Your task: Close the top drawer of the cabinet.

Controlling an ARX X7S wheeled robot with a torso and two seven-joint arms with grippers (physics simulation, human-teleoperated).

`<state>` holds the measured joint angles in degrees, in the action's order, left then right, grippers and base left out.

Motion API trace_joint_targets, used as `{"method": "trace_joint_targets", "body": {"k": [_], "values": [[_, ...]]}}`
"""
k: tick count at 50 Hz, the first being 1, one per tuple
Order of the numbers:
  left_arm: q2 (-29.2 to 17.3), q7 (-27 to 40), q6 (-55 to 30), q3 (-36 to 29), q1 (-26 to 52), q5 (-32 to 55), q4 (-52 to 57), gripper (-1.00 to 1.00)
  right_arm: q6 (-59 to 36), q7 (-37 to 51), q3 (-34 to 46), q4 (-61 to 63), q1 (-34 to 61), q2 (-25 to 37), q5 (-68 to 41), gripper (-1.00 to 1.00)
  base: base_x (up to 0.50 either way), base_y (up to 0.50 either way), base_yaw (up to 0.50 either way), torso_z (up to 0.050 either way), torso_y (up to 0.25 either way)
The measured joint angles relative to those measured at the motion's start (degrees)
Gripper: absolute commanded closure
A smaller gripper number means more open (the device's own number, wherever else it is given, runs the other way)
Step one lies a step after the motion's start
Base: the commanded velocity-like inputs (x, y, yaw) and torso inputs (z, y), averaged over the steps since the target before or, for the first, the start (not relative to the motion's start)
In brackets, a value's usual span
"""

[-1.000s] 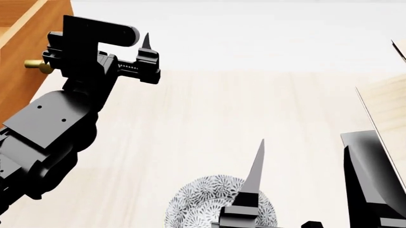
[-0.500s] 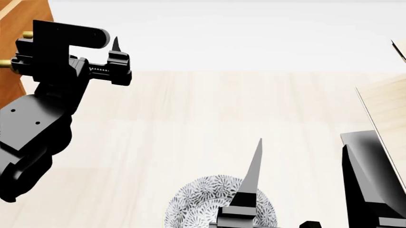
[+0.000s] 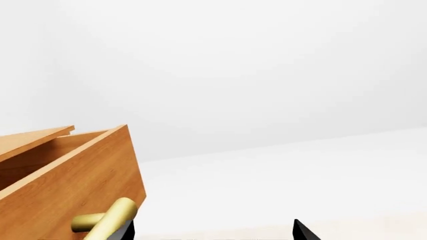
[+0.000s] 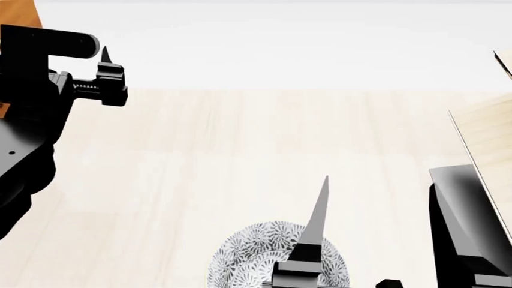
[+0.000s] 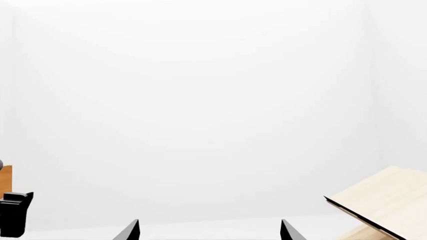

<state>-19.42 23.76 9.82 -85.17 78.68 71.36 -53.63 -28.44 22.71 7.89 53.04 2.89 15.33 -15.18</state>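
Top drawer [image 3: 73, 185] is open: the left wrist view shows its hollow box sticking out, flat front facing the camera, brass handle [image 3: 107, 222] low on that front. In the head view only a sliver of the cabinet [image 4: 18, 13] shows at the far left edge, mostly hidden by the left arm.

Left pincer [image 3: 213, 231] is spread wide, nothing held. One fingertip sits right at the handle, looks like touching or just beside it; the other is well clear out in open air. So the contact is one finger on the drawer front or handle, not a grip. Hard to tell from this crop whether the finger bears on the bar or on the wood.

Right pincer [image 5: 209, 231] is also apart, empty, hanging above the patterned bowl [image 4: 240, 255] on the surface [image 4: 240, 144], near the pale rack [image 5: 387, 200]. Not involved.

Doing this step well, in my judgement:
- Push, don't grab. Flat of the finger on the front face near the handle.
- Push straight along the drawer's slide axis; an off-axis shove risks racking it.
- Contact near the front's middle, not a corner.
- Steady pressure until the front sits flush with the cabinet face.
- Watch the fingertip sliding off the round bar.
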Motion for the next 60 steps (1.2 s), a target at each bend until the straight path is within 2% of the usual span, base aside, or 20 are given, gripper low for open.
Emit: {"method": "trace_joint_targets", "body": {"k": [60], "values": [[-9.74, 3.68, -3.25, 1.14, -0.26, 0.27, 1.13, -1.00, 1.87, 2.21, 2.13, -1.72, 0.09, 2.10, -0.95, -1.00, 0.00, 0.00, 0.00, 0.000, 0.000]]}}
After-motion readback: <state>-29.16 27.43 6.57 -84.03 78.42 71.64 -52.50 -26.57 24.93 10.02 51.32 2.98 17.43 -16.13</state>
